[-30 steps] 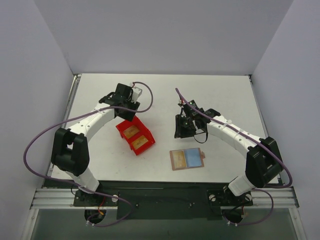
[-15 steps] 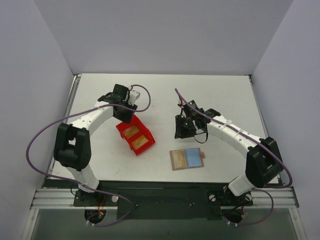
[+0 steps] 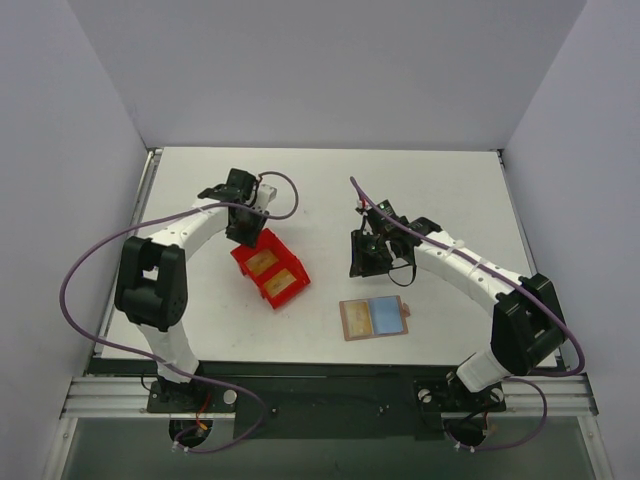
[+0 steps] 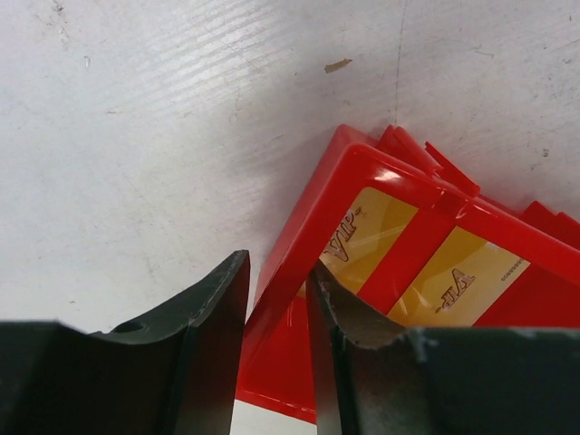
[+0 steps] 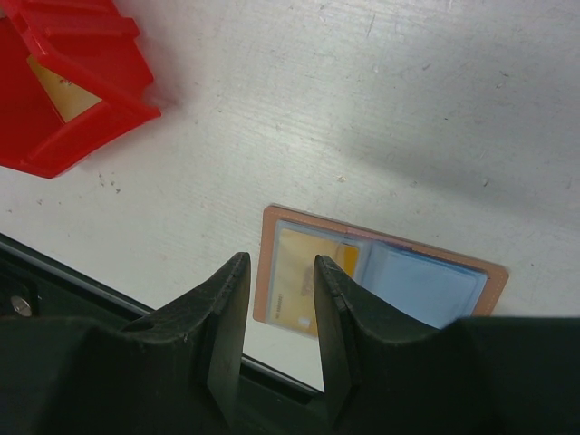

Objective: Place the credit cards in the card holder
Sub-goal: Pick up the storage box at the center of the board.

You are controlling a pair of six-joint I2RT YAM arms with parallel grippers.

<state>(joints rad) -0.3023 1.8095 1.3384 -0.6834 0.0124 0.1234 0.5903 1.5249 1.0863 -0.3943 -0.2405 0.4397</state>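
Two gold cards sit in the red bin [image 4: 304, 236], one in each of its two compartments: the far card [image 4: 372, 236] and the near card [image 4: 458, 281], both face up with printing showing. The bin stands on the white table [image 3: 450, 190], left of centre and turned at an angle. The left claw [image 4: 276, 272] is down at the bin's far corner with one finger outside the red wall and one inside it. The two fingers are close to the wall on either side, but I cannot tell whether they actually pinch it. One card holder [image 3: 373, 318] lies spread open and flat on the table near the front edge, well apart from the bin and to its right. It has two halves, tan on the left and light blue on the right. In the right wrist view a third gold card appears to lie in the tan half. The right claw [image 5: 279, 267] hangs above the table behind the holder, its two fingers partly apart with nothing between them.
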